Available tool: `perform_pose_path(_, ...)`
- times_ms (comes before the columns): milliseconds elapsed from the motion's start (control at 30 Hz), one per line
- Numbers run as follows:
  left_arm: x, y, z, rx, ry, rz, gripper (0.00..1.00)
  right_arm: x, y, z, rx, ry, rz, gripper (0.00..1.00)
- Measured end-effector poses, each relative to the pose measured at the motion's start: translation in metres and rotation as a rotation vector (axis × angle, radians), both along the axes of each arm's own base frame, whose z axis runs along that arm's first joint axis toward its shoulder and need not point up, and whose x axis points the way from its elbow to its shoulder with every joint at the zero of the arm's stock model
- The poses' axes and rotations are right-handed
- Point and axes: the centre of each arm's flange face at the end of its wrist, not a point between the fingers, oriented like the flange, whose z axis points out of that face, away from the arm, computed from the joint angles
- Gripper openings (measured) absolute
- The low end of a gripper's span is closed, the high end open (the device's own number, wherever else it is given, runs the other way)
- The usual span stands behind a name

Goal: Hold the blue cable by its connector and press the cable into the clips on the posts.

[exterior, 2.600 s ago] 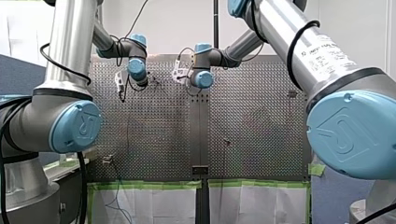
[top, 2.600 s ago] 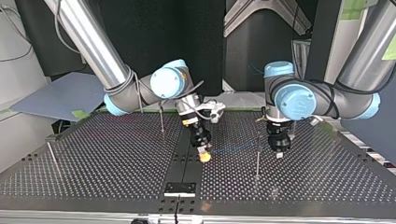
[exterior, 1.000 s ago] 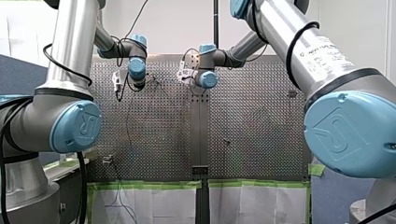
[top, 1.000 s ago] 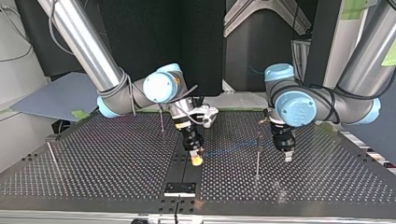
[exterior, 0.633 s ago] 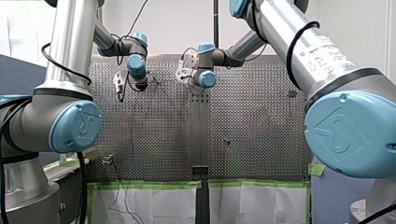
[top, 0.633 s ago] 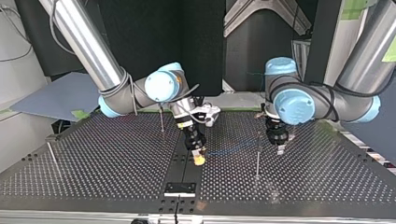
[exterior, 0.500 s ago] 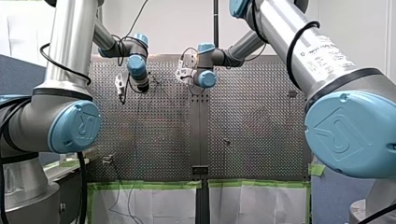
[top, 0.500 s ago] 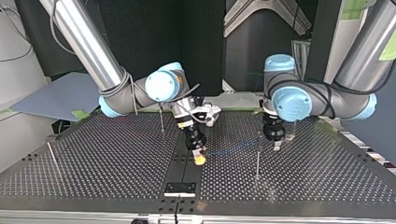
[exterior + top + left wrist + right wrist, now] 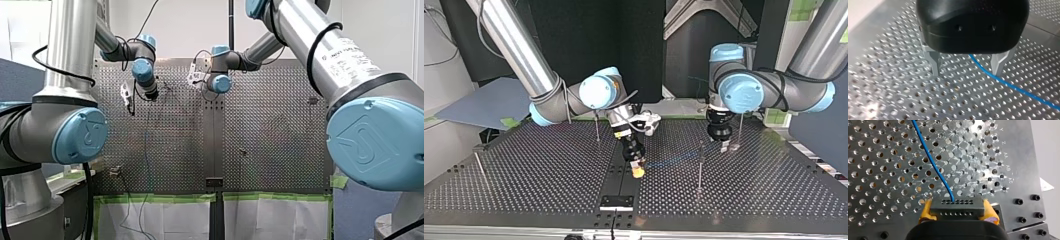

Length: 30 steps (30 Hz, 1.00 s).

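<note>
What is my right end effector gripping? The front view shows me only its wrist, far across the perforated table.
Observer: In the right wrist view, your right end effector has its yellow pads clamped on the dark rectangular connector block of the thin blue cable.
Operator: And the left one?
Observer: The left end effector is open; the cable runs between its metal fingers, ungripped.
Operator: Is it clipped on a post?
Observer: In the top view the cable crosses the thin metal post between the end effectors; whether it's seated in a clip, I cannot tell.
</note>
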Motion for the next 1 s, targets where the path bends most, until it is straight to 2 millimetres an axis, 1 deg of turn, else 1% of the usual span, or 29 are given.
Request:
perform_pose_path(533,-0.054,-0.007,0.058,-0.004,-0.065,-0.074,1.0,-0.001,0.001,0.004,-0.001,-0.002,-0.001,0.0)
perform_pose_path(733,-0.063,-0.011,0.062,0.039,-0.044,-0.1,1.0,-0.001,0.001,0.004,0.001,-0.004,-0.001,0.0)
perform_pose_path(1000,-0.065,-0.015,0.062,0.11,-0.041,-0.129,1.0,-0.005,-0.002,0.005,0.009,-0.004,-0.017,0.0)
